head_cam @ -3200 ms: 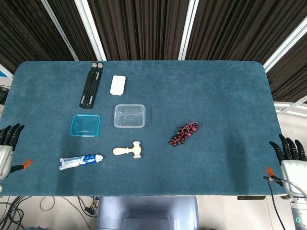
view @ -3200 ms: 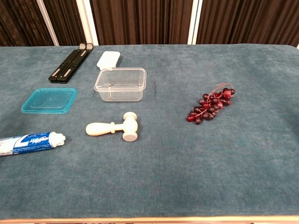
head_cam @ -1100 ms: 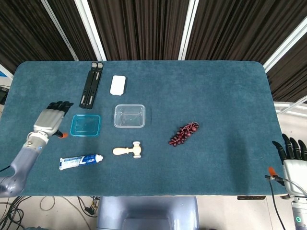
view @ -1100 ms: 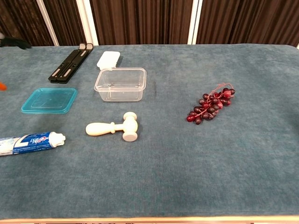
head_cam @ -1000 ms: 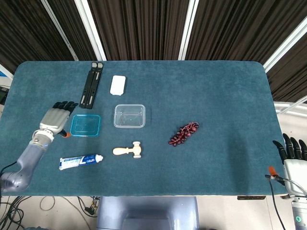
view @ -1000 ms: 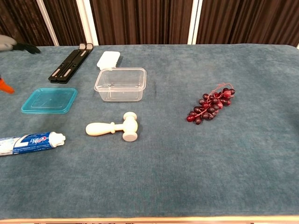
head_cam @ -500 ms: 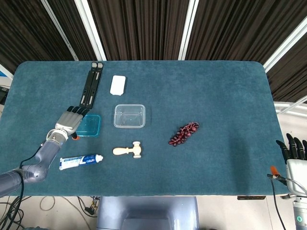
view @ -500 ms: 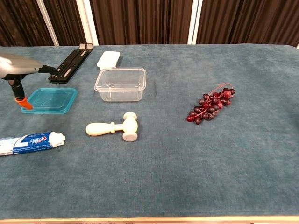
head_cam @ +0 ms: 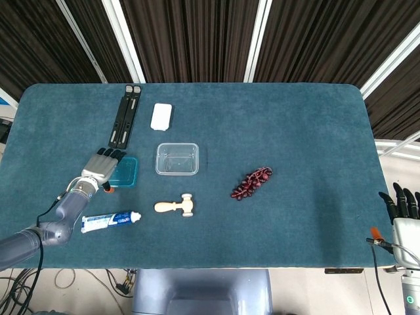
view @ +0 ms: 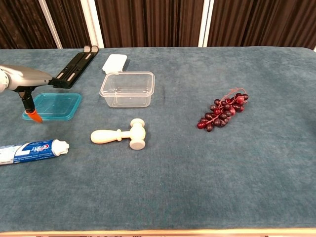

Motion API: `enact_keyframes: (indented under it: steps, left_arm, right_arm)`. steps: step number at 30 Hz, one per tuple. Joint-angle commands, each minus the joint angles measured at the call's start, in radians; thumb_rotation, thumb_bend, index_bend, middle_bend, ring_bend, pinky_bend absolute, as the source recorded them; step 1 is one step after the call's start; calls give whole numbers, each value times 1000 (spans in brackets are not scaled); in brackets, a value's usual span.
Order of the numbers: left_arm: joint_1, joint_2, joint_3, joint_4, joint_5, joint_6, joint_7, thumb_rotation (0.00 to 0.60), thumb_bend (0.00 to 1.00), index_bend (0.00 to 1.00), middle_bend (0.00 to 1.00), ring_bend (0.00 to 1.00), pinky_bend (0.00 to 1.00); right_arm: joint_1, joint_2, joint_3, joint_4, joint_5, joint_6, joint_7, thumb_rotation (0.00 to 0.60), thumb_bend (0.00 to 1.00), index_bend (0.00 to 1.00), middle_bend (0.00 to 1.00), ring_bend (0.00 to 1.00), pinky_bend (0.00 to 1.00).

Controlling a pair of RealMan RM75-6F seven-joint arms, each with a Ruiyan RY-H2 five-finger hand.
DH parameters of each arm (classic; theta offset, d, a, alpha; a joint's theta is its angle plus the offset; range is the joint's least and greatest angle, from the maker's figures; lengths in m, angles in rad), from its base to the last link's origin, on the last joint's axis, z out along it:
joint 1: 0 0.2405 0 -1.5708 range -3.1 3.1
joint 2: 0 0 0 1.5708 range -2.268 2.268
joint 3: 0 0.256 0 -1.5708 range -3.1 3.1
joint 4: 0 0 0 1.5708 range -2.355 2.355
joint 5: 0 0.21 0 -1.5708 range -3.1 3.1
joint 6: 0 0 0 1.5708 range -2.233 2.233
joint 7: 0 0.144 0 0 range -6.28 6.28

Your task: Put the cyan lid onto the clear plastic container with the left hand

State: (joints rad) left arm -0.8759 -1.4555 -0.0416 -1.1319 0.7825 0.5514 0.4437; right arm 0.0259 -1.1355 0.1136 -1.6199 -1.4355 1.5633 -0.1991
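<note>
L hand (head_cam: pixel 100 169) sits above the left part of the cyan lid (head_cam: pixel 125 172), palm down, fingers straight and apart, holding nothing. In chest view the L hand (view: pixel 27 78) is level over the lid (view: pixel 57 105), thumb w/ orange tip pointing down at the lid's near-left corner; cannot tell whether it touches. Lid lies flat on the table (head_cam: pixel 295 131).

Clear plastic container (head_cam: pixel 177 159) stands upright and uncovered just right of the lid, apart from it. In chest view the container (view: pixel 127 89) is right of and slightly behind the lid.

Near items, head view:
- Toothpaste tube (head_cam: pixel 110 221), in front of the lid, beside the L forearm.
- Wooden mallet (head_cam: pixel 176 207), in front of the container.
- Black folding stand (head_cam: pixel 125 116), behind the lid.
- White case (head_cam: pixel 161 116), behind the container, beside the stand.
- Grape bunch (head_cam: pixel 251 183), right of the container, well apart.

R hand (head_cam: pixel 402 211) is off the table's right-front corner, fingers extended, holding nothing.
</note>
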Motion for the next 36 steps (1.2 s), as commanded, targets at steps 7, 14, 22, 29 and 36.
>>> enact_keyframes:
  steps: [7, 14, 22, 29, 36]
  left_arm:
    - [7, -25, -5, 45, 68, -17, -82, 600, 129, 0, 67, 0, 49]
    - [6, -33, -4, 64, 102, -27, -116, 600, 129, 0, 70, 0, 49]
    - [2, -41, 3, 83, 118, -38, -133, 600, 129, 0, 75, 0, 50]
    - [0, -45, 12, 93, 116, -41, -135, 600, 131, 0, 107, 0, 50]
    - [0, -46, 15, 99, 112, -35, -135, 600, 148, 0, 198, 0, 50]
  right_arm:
    - [0, -1, 1, 0, 4, -2, -2, 600, 291, 184, 40, 31, 0]
    - [0, -2, 3, -1, 7, 0, -5, 600, 291, 185, 40, 31, 0]
    - [-1, -3, 4, -3, 11, -1, -4, 600, 291, 185, 40, 31, 0]
    - [-1, -3, 6, -2, 12, 1, -5, 600, 291, 184, 40, 31, 0]
    - [-2, -5, 8, -3, 16, 2, -7, 600, 292, 184, 40, 31, 0]
